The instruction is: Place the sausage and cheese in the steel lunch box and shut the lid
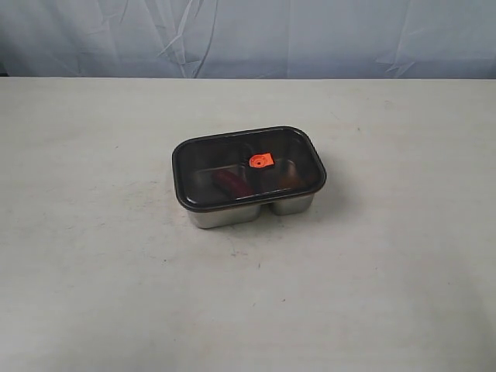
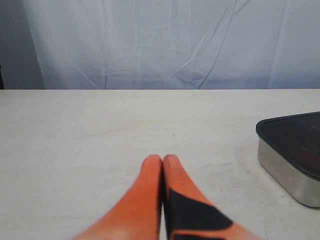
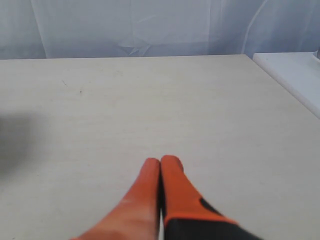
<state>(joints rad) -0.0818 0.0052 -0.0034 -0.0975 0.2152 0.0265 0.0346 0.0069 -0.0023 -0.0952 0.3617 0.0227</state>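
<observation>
The steel lunch box [image 1: 232,216] stands in the middle of the table with the dark see-through lid [image 1: 232,155] lying on top of it, its orange-red valve [image 1: 261,161] at the centre. Through the lid the red sausage [image 1: 230,183] shows dimly in the larger compartment. An orange-brown shape that may be the cheese [image 1: 291,178] shows faintly in the smaller one. Neither arm appears in the exterior view. My left gripper [image 2: 162,159] is shut with nothing in it, the lunch box [image 2: 285,170] off to one side. My right gripper [image 3: 160,161] is shut and empty over bare table.
The pale table [image 1: 93,232] reaches back to a wrinkled light-blue cloth backdrop [image 1: 248,35]. A white ledge [image 3: 295,75] borders the table's edge in the right wrist view.
</observation>
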